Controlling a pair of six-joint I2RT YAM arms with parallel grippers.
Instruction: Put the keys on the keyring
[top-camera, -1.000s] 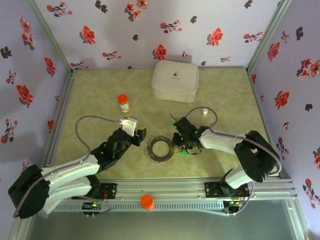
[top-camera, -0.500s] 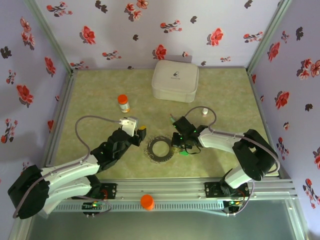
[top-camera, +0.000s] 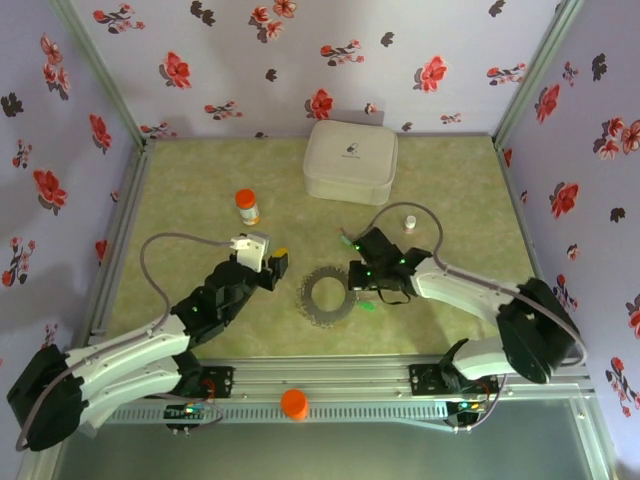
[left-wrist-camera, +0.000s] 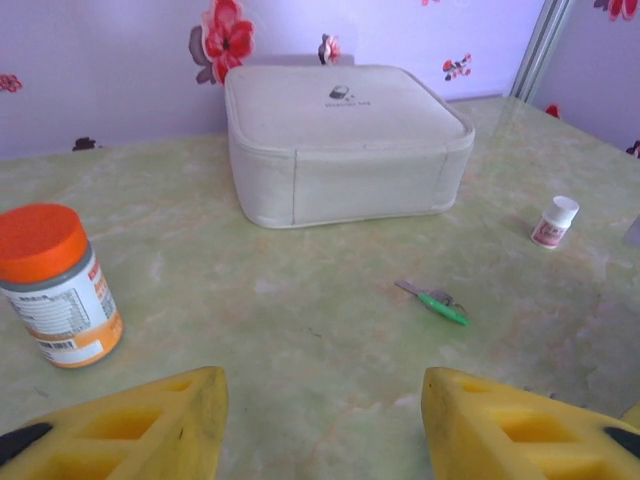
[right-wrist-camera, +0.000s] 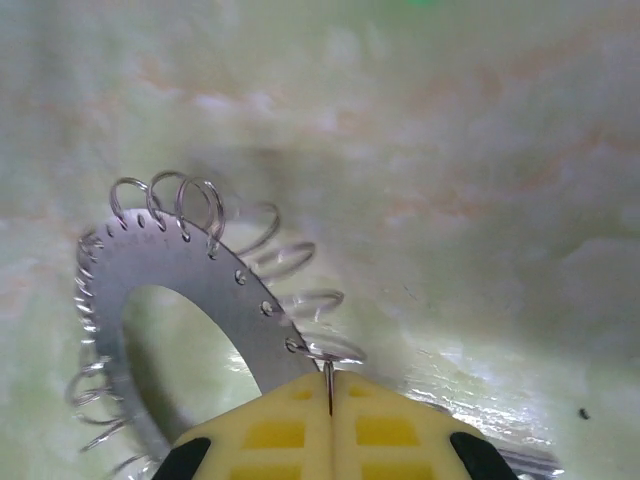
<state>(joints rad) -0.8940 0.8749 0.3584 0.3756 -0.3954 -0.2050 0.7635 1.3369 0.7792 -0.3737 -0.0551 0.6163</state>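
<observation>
Green marbled table (top-camera: 450, 180), floral walls all round. At centre is the keyring (top-camera: 325, 293), a flat metal ring edged with wire loops. The right gripper (top-camera: 352, 283) is clamped tight on one loop at its right edge. The left gripper (top-camera: 275, 262), just left of the ring, is half open and empty. One green key (top-camera: 345, 241) lies just beyond the right gripper, and a second green key (top-camera: 368, 305) lies on its near side.

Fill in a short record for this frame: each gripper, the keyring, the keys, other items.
left gripper: open, empty
right gripper: shut on a wire loop of the keyring
keyring: right side lifted off the table, between the arms
key: green, loose, off the keyring
other: orange-capped bottle, white case, small vial
</observation>
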